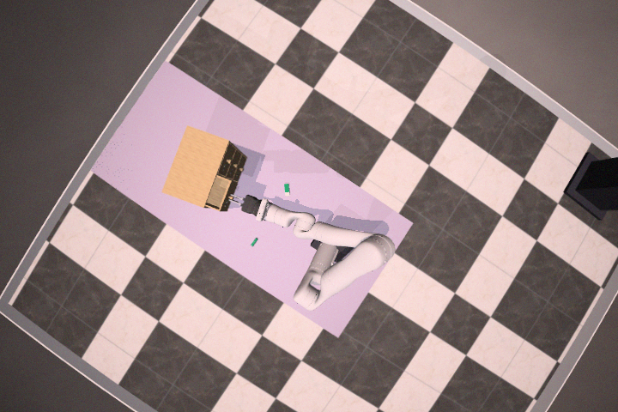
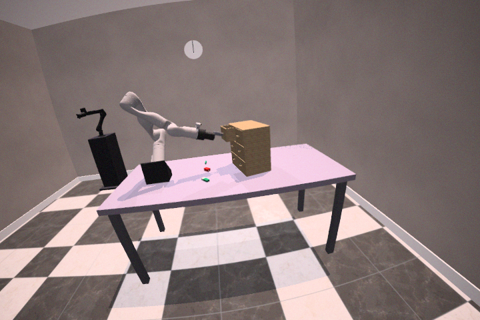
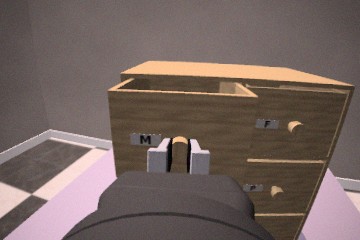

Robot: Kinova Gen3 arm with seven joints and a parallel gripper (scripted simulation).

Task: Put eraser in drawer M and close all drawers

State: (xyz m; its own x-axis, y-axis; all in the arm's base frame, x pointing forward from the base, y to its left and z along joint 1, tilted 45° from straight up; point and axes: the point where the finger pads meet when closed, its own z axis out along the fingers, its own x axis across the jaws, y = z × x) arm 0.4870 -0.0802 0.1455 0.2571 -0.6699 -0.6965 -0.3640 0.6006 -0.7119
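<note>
My grey two-finger hand (image 1: 234, 199) (image 2: 219, 133) (image 3: 179, 150), partly open, has the pale wooden knob (image 3: 180, 141) between its fingers; drawer M (image 1: 218, 192) (image 2: 227, 133) (image 3: 183, 112) stands out, while loading and closing remain.

The chest (image 1: 196, 165) (image 2: 259, 151) (image 3: 228, 67) looks like grained wood; the claw's body (image 1: 251, 204) (image 2: 206, 135) (image 3: 175, 200) appears smooth, matt, dark plastic.

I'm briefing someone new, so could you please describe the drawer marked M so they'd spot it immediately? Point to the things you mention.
On the lilac table (image 1: 139, 112) (image 2: 286, 166) stands a wooden chest (image 1: 197, 160) (image 2: 257, 151) (image 3: 228, 69). In its top row, beside drawer F (image 3: 288, 145), is drawer M (image 3: 203, 115), the one visibly pulled out.
</note>
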